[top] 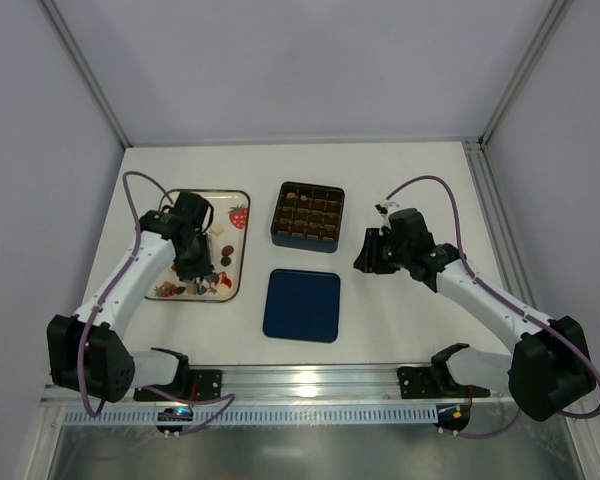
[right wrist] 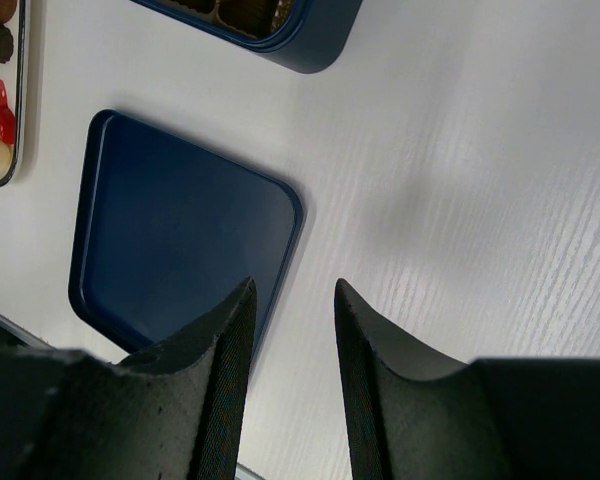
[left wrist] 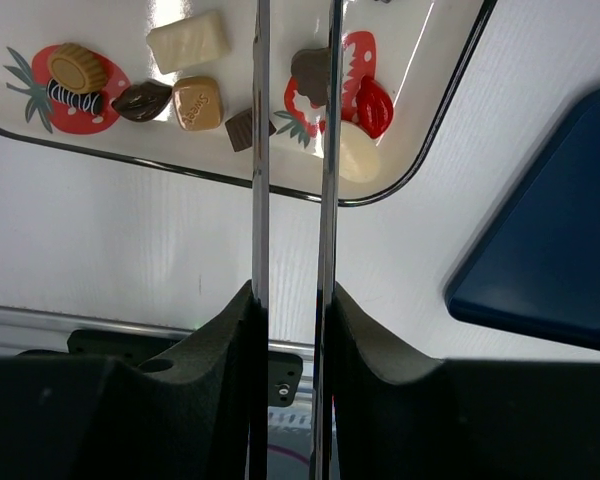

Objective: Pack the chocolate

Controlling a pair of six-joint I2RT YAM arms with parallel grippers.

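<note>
Pick-up step: the left gripper (left wrist: 294,30), blades narrowly apart, straddled a dark brown chocolate (left wrist: 308,72) on the white strawberry-printed tray (top: 235,270), nine o'clock of the dark-blue gridded box (top: 308,215); the next move called for opening.

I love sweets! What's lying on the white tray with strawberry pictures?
Small loose chocolates in brown, tan and cream. From above, the white-and-black left arm covers the white rectangular tray's middle, so anything under it stays hidden.

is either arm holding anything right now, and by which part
Right gripper: nothing. Left gripper: jaws hold metal tongs; whether these grip a chocolate cannot be told.
</note>
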